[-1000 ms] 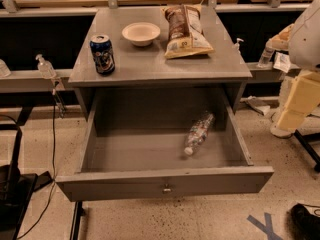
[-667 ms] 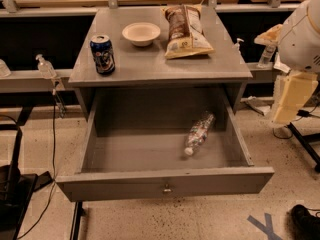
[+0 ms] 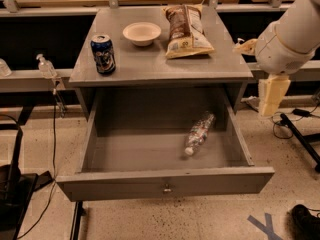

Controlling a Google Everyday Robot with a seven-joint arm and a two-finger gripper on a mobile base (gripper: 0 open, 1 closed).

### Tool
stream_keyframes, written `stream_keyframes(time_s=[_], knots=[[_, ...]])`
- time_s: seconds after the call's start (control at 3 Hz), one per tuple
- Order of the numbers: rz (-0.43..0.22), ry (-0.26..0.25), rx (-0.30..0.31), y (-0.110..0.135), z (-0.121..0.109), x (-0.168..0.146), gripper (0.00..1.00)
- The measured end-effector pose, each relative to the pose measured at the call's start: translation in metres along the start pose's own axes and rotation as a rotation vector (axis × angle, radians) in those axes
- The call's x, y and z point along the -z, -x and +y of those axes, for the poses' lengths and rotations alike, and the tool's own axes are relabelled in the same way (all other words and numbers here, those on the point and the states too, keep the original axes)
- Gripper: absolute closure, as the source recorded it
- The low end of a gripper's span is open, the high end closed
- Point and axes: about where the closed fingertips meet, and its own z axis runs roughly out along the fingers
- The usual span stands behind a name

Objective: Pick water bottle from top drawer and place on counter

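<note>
The water bottle (image 3: 199, 134) lies on its side in the right half of the top drawer (image 3: 165, 181), which stands open, so it is probably reachable from above. The gripper (image 3: 273, 95) hangs outside the drawer's right wall, holding nothing; I cannot tell whether it is open or closed.

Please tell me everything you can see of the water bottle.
The water bottle is small, clear, crinkled plastic with a white cap and a pale label band. It lies on its side on the floor of the open top drawer, in the right half, slanted, cap toward the front. Nothing else touches it. The gripper hangs right of the drawer, apart from it.
</note>
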Motion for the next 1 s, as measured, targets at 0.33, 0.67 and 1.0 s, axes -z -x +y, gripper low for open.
stream_keyframes(time_s=[0.33, 0.67, 1.0], knots=[[-0.011, 0.053, -0.003, -0.015, -0.007, -0.047, 0.0], [0.008, 0.061, -0.09, -0.026, -0.013, -0.081, 0.0], [0.008, 0.061, -0.09, -0.026, -0.013, -0.081, 0.0]])
